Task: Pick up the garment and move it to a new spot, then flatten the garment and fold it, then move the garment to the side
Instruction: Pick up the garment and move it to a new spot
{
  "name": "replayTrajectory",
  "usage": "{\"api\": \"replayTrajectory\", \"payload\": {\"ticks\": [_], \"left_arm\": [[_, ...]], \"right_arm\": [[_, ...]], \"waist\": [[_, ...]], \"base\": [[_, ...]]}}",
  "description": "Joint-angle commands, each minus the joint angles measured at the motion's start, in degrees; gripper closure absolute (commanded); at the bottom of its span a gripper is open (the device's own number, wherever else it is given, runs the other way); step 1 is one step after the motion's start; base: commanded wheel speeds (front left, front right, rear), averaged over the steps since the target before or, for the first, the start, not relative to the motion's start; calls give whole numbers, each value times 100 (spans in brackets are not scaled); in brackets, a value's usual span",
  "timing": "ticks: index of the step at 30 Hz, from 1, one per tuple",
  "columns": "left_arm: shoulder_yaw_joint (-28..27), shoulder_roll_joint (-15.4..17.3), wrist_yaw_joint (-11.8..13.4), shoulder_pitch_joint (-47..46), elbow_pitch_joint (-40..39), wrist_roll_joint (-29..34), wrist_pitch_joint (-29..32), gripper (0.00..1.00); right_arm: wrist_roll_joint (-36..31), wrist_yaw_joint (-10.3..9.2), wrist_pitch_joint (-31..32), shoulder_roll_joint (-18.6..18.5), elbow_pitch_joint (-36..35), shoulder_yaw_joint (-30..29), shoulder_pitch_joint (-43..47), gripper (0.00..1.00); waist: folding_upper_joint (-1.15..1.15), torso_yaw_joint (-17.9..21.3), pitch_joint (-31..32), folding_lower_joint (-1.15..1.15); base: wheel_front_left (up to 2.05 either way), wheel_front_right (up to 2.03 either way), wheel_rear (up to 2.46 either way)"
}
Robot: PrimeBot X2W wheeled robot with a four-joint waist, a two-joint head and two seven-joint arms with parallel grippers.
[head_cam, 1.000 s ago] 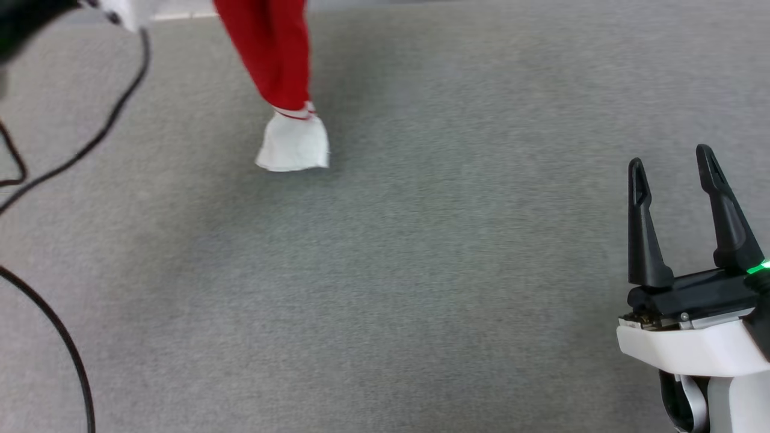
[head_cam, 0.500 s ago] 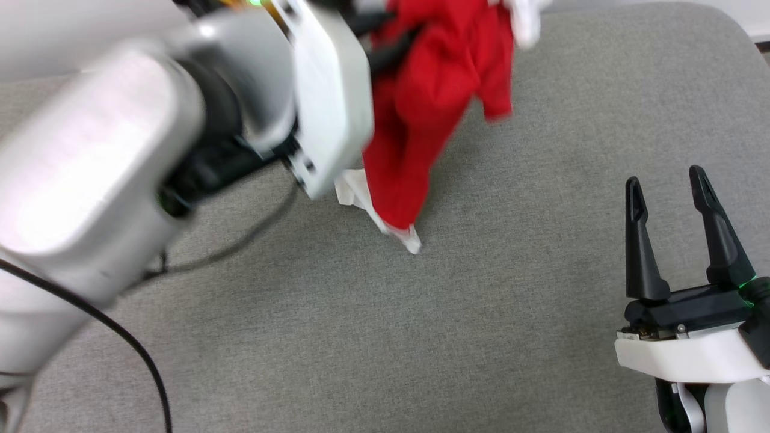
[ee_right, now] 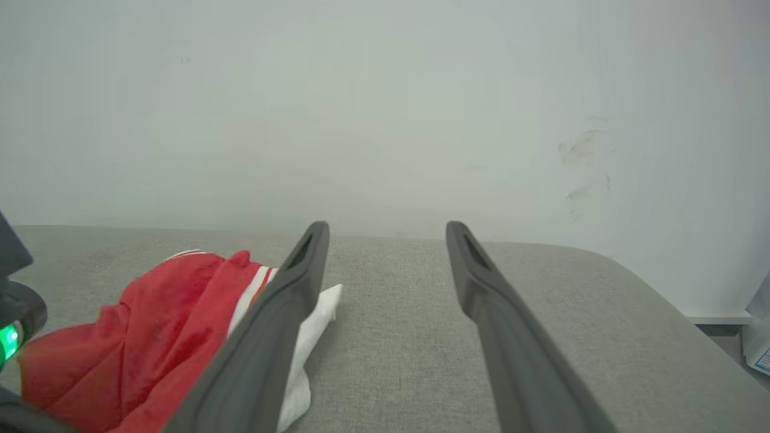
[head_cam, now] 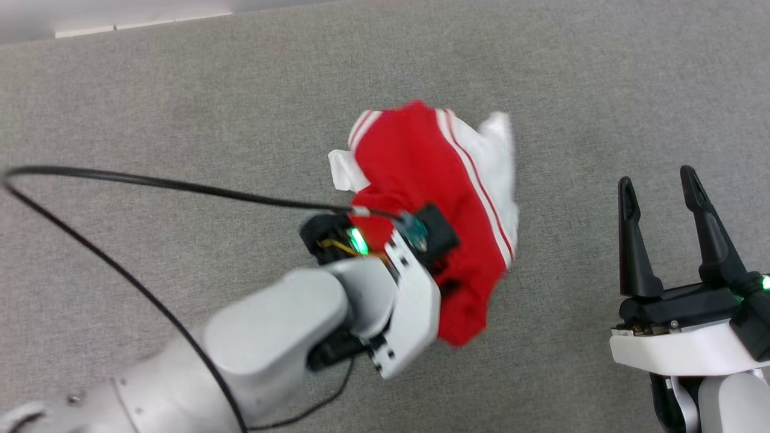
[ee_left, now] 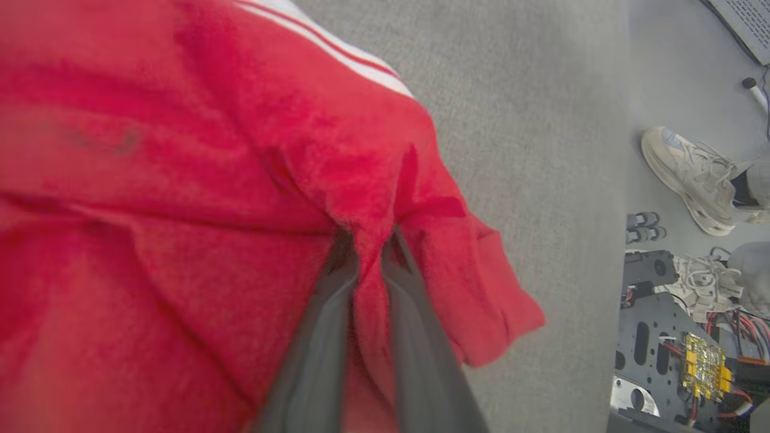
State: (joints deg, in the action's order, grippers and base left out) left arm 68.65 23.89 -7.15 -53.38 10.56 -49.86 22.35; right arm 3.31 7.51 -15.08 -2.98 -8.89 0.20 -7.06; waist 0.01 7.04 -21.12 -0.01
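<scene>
One garment (head_cam: 421,174) is lying in a crumpled heap on the grey padded surface (head_cam: 180,90), its red body bunched up, with two white patches and red-and-white striped trim showing along its far and right edges. Two grippers are working here. The left gripper (ee_left: 368,240) is pointing down into the near side of the heap, and in the left wrist view its two dark fingers (ee_left: 319,349) are pinching a ridge of red cloth between them, so the jaws are standing nearly together with the garment caught in the gap. The right gripper (head_cam: 657,180) is hovering well apart to the right of the garment, its two fingers spread wide with nothing between them; in the right wrist view the heap is sitting beyond and outside its left finger. One black cable (head_cam: 150,180) is looping across the surface to the left wrist. Two pale shoes (ee_left: 692,177) of a person are showing on the floor beside the surface.
</scene>
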Motion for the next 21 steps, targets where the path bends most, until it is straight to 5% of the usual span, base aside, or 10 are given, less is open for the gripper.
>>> {"api": "replayTrajectory", "payload": {"ticks": [1, 10, 11, 12, 15, 21], "left_arm": [[48, -71, -17, 77, 64, 16, -43, 100], [449, -536, -27, 337, 720, 173, -313, 100], [438, -558, -27, 271, 741, 232, -461, 16], [405, -570, -26, 224, 768, 262, -596, 0], [235, -602, 42, 116, 782, 441, -1146, 0], [-200, -546, 624, 214, 598, 788, -2244, 0]], "right_arm": [[-36, -4, -14, 19, 20, -6, -77, 0], [-73, -4, -13, 19, 122, -15, -44, 0], [-85, -4, -14, 18, 134, -26, -12, 0], [-91, -4, -13, 19, 147, -28, 17, 0], [-106, -4, -13, 18, 197, -42, 117, 0], [-152, -4, -13, 18, 262, -70, 274, 0]], "waist": [[-1, -4, -14, 1], [-1, -13, 55, 1], [-1, -30, 92, 1], [-1, -46, 133, 1], [-1, -105, 288, 1], [-1, -275, 620, 1]], "base": [[0, 0, 0], [0, 0, 0], [0, 0, 0], [0, 0, 0], [0, 0, 0], [0, 0, 0]]}}
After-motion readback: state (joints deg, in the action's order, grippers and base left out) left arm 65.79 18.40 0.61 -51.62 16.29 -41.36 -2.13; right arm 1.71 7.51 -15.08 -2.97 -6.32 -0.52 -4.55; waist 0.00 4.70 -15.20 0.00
